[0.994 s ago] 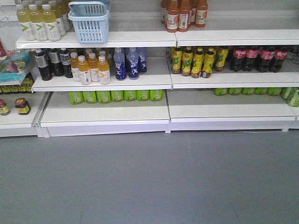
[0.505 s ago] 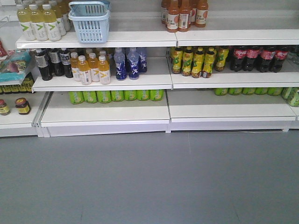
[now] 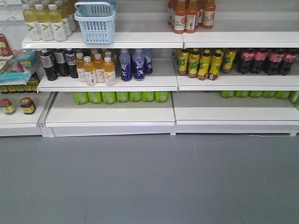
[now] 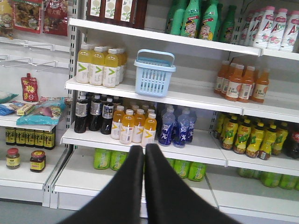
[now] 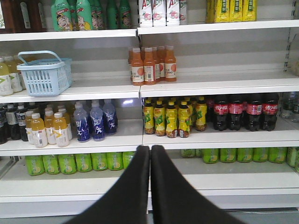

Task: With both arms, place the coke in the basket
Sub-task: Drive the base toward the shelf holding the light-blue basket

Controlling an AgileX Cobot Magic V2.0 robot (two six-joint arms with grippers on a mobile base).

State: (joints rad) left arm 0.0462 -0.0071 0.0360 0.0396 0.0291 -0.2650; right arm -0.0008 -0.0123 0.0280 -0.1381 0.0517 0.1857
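Note:
The light blue basket (image 3: 96,21) stands empty on the upper shelf, left of centre, beside yellow-green drink bottles; it also shows as the basket (image 4: 154,72) in the left wrist view and the basket (image 5: 44,74) at the left of the right wrist view. Coke shows in the front view and the right wrist view. My left gripper (image 4: 144,147) is shut with nothing in it, well short of the shelves and pointing below the basket. My right gripper (image 5: 150,148) is shut and empty too, aimed at the middle shelf joint. Neither arm appears in the front view.
Dark cola bottles with red labels (image 3: 266,60) stand on the middle shelf at right. Orange juice bottles (image 3: 189,16) and blue bottles (image 3: 133,65) stand on the middle shelf, green cans (image 3: 121,96) on the low shelf. Grey floor (image 3: 149,182) lies before the shelving.
In the front view the whole shelving has shifted slightly to the right and down, so the view itself has moved. Nothing on the shelves has changed place.

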